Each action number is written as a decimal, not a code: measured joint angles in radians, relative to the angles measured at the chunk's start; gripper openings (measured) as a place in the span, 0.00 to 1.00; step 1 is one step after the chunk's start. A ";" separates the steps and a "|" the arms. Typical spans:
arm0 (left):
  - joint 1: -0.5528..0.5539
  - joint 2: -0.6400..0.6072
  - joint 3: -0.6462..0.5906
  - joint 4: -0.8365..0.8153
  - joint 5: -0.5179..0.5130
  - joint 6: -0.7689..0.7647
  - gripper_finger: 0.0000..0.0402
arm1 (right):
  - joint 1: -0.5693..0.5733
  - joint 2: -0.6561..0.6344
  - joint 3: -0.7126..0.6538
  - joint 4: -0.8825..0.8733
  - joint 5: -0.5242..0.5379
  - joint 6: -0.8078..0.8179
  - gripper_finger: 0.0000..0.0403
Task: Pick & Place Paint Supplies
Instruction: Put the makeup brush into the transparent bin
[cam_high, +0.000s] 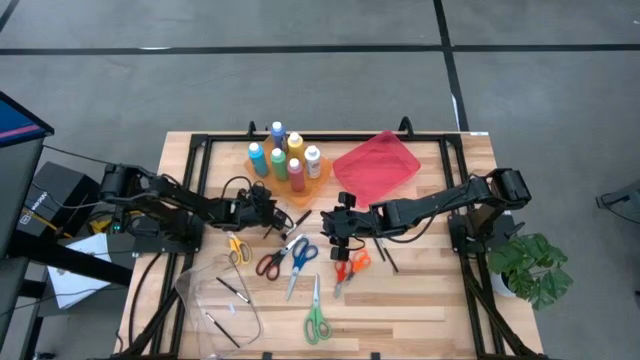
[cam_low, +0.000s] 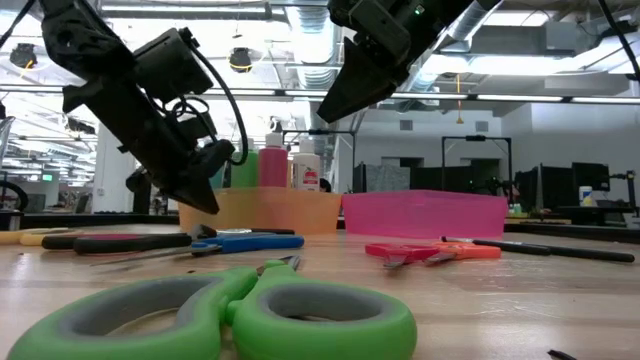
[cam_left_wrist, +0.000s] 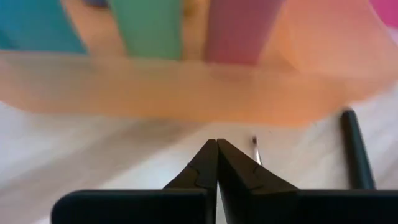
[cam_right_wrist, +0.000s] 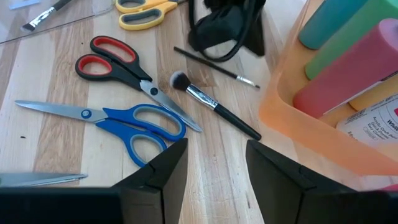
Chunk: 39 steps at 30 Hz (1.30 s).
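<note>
Fingers of the left gripper (cam_left_wrist: 217, 163) pressed together, empty, beside the translucent orange tray (cam_left_wrist: 186, 93); right gripper (cam_right_wrist: 214, 163) fingers stood apart above the black-handled round-tipped brush (cam_right_wrist: 214, 107).

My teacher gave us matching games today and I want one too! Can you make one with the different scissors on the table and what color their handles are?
Match each pair of scissors to its handle color.

Column 1:
1. scissors nearest the table's front edge
2. scissors lying just beside the clear tray
3. scissors under the right hand
4. scissors whose handles lie by the blades of the red-handled pair

Column 2:
A. blue
B. green
C. orange
D. yellow

Pairs: 1-B, 2-D, 3-C, 4-A
</note>
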 joint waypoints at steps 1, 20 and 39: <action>-0.003 0.013 0.000 0.014 0.016 0.000 0.00 | 0.000 0.000 0.000 0.000 0.000 0.000 0.39; -0.057 0.146 0.001 0.320 0.081 0.140 0.46 | 0.000 0.000 0.000 -0.008 0.000 0.000 0.39; -0.052 0.356 0.180 0.304 0.093 0.246 0.36 | 0.000 0.000 0.000 -0.006 0.000 0.000 0.39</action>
